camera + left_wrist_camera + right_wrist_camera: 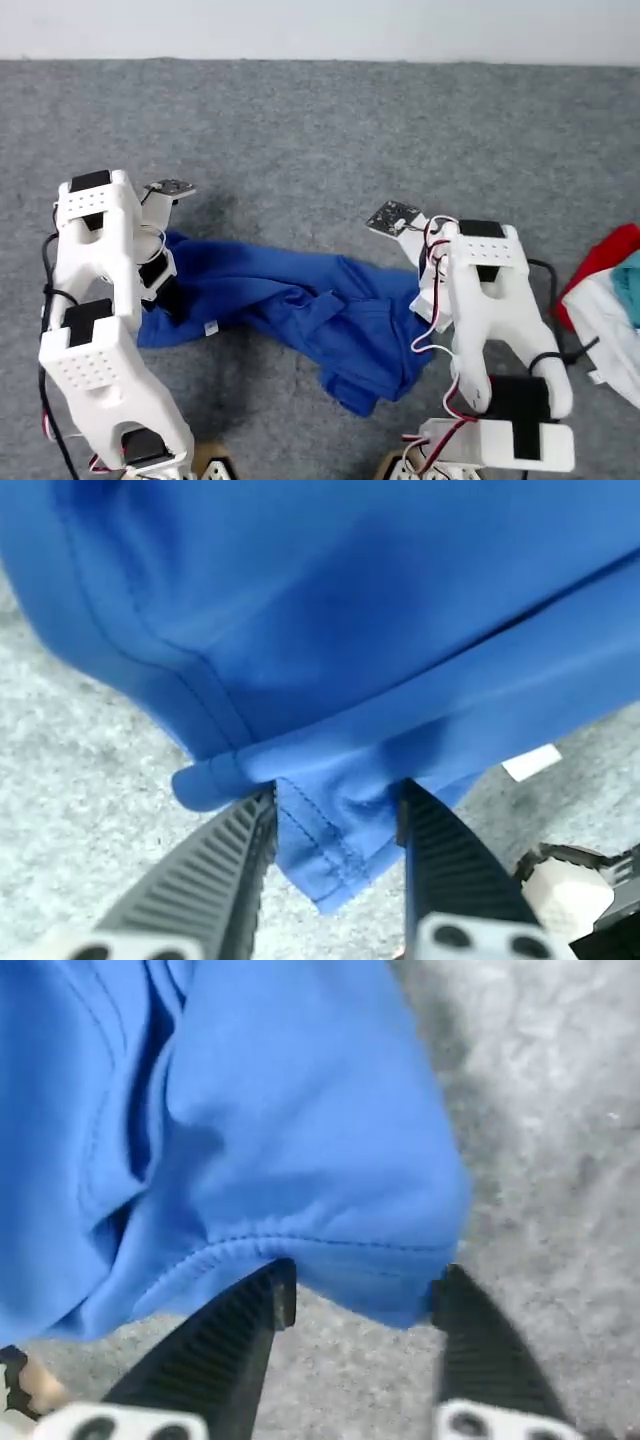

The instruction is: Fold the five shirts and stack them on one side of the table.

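Observation:
A blue shirt (300, 305) lies crumpled and stretched out on the grey table between the two arms. My left gripper (333, 805) is at the shirt's left end, open, and a folded hem (320, 850) of the blue shirt hangs between its fingers. At the shirt's right end my right gripper (362, 1295) stands open at the rounded edge of the blue cloth (300, 1160), with that edge between its fingers. More shirts, red, white and teal (608, 290), are heaped at the right edge of the table.
The grey felt table top (320, 130) stretches open behind the arms up to the white wall. A white label (211, 328) shows on the blue shirt close to the left arm. Cables trail beside both arm bases at the front.

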### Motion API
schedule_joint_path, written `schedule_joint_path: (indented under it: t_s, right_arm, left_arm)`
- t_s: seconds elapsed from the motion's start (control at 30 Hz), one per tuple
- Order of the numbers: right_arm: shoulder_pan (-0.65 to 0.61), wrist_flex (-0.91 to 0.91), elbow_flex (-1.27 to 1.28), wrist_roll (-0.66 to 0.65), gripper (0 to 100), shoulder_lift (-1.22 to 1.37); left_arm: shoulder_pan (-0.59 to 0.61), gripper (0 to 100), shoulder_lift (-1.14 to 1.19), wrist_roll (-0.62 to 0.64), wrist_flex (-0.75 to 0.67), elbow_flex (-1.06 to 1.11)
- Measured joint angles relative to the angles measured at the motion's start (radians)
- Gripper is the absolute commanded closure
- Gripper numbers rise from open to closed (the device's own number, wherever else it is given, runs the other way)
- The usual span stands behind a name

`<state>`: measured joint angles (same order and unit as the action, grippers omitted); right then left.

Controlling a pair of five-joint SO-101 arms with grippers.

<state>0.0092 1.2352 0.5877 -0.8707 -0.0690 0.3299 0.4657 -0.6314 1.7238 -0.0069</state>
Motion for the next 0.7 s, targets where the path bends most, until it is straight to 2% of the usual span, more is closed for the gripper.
schedule_joint_path:
  t_s: [0.17, 0.47, 0.7]
  right_arm:
    - [0.002, -0.043, -0.002, -0.003, 99.1, 0.002]
    - [0.002, -0.155, 0.000, -0.003, 98.9, 0.008]
    - [0.137, -0.222, -0.126, -0.006, 98.9, 0.153]
  left_arm:
    - [0.000, 82, 0.000, 0.000, 0.000, 0.000]
    - [0.000, 82, -0.037, 0.000, 0.000, 0.000]
    - [0.000, 82, -0.135, 0.000, 0.000, 0.000]
